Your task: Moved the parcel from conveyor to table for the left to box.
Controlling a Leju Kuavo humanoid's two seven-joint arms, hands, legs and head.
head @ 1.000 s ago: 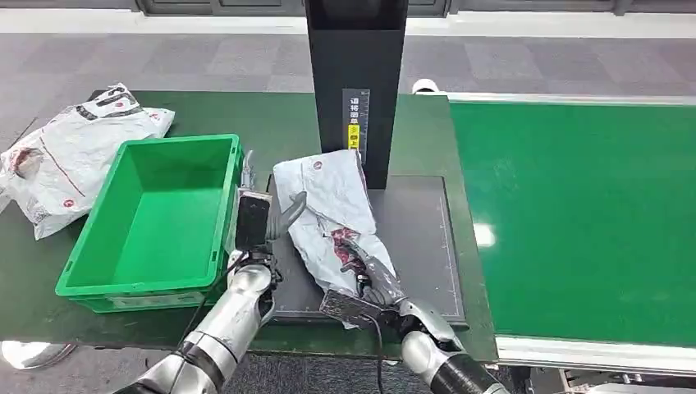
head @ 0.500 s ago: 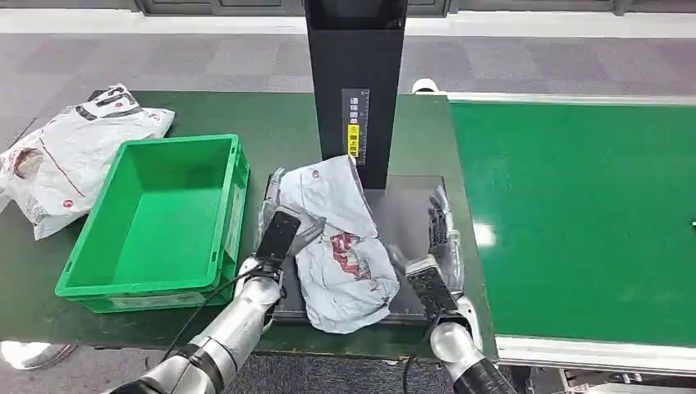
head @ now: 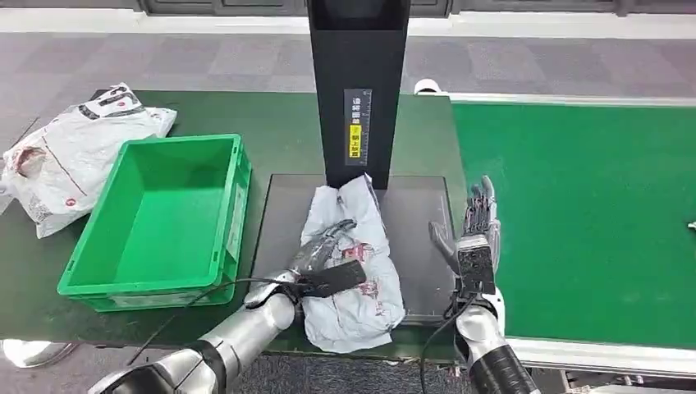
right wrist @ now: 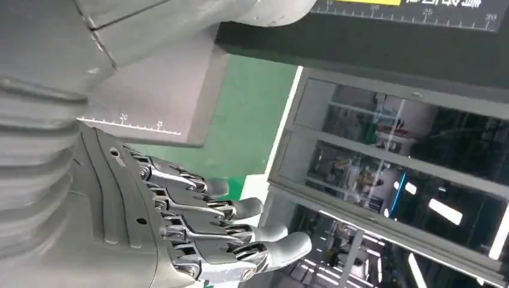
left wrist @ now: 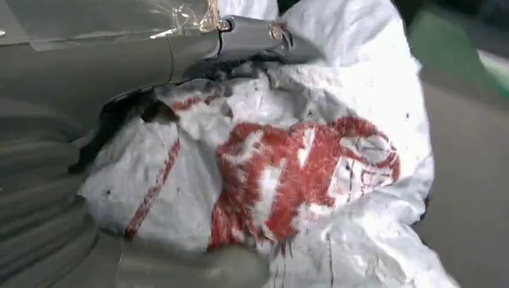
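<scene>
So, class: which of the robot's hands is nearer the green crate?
Left. The left hand rests on the parcel beside the green crate; the right hand is farther, beyond the parcel.

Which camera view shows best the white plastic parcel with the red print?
The head view: the whole white plastic parcel lies on the dark grey plate, under the left hand. The left wrist view shows its crumpled red print close up. The right wrist view looks elsewhere.
</scene>
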